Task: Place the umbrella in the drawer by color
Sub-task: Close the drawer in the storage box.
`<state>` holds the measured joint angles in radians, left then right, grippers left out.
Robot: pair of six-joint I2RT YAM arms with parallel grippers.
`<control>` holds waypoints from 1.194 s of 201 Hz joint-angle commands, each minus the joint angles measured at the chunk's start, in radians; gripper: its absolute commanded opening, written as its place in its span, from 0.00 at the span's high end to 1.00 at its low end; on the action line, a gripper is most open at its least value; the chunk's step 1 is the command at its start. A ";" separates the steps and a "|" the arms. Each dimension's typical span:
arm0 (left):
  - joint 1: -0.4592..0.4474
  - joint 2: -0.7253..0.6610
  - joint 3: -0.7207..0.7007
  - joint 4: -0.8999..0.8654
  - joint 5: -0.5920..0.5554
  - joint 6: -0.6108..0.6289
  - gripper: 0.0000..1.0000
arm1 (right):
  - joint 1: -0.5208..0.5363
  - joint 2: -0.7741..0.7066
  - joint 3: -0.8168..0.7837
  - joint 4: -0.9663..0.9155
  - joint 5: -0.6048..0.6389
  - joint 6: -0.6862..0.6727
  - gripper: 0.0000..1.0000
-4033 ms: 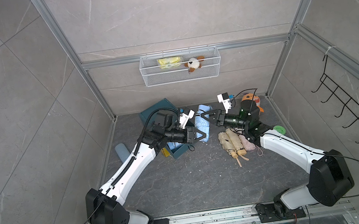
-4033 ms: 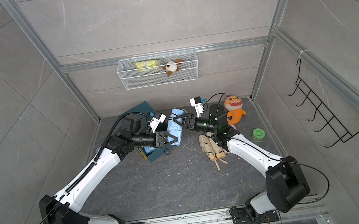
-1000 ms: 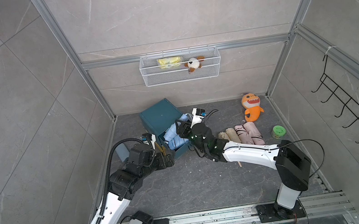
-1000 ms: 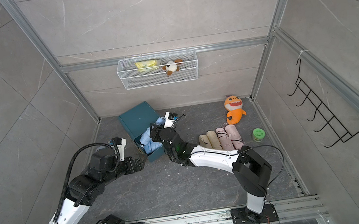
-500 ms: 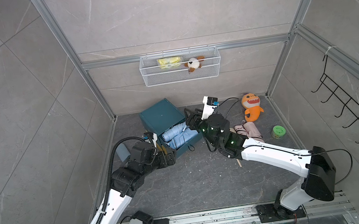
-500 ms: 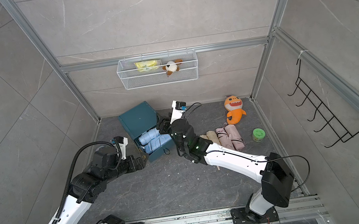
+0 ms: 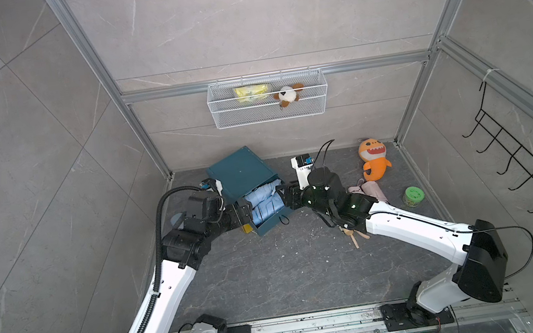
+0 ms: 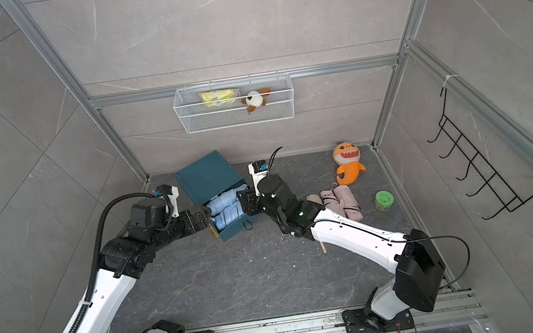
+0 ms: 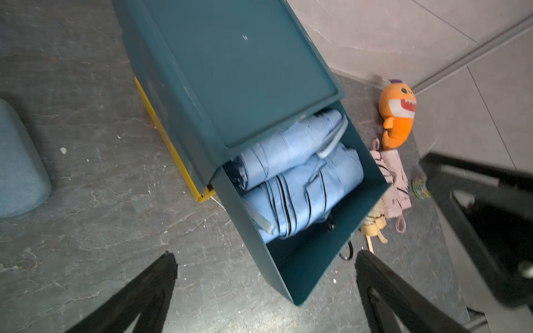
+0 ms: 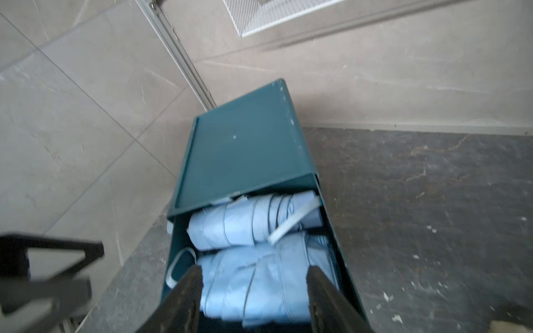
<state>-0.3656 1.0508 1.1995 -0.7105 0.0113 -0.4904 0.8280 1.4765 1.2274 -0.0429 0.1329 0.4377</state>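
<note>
A teal drawer cabinet (image 7: 241, 174) stands at the back left with its drawer (image 7: 271, 221) pulled open. Two light blue umbrellas (image 7: 262, 196) lie side by side in it, also seen in the left wrist view (image 9: 300, 184). My right gripper (image 10: 255, 269) hovers part open and empty above the drawer's right side (image 7: 287, 196). My left gripper (image 9: 265, 259) hovers open and empty at the drawer's left front corner (image 7: 245, 213). Pink umbrellas (image 8: 341, 203) and a beige one (image 8: 312, 198) lie on the floor, partly under the right arm.
An orange shark plush (image 7: 374, 163) and a green jar (image 7: 413, 196) sit at the back right. A wire basket (image 7: 268, 101) hangs on the back wall, black hooks (image 7: 520, 167) on the right wall. A grey-blue object (image 9: 17, 161) lies left of the cabinet.
The second blue umbrella, held tilted over the drawer a second ago, now lies flat inside it. The right wrist has drawn back toward the drawer's right side. The left gripper edged closer.
</note>
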 commanded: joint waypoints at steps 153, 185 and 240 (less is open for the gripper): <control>0.218 0.446 0.185 0.240 0.192 -0.070 0.00 | 0.115 -0.068 -0.277 0.044 -0.072 -0.074 0.33; 0.220 0.472 0.165 0.257 0.182 -0.071 0.00 | 0.115 -0.001 -0.251 0.091 -0.062 -0.057 0.33; 0.220 0.479 0.101 0.299 0.188 -0.082 0.00 | 0.114 0.073 -0.209 0.155 -0.034 -0.036 0.36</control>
<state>-0.1505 1.5307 1.3254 -0.4561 0.1905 -0.5591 0.9379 1.5276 0.9756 0.0509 0.0746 0.3771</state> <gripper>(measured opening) 0.998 0.647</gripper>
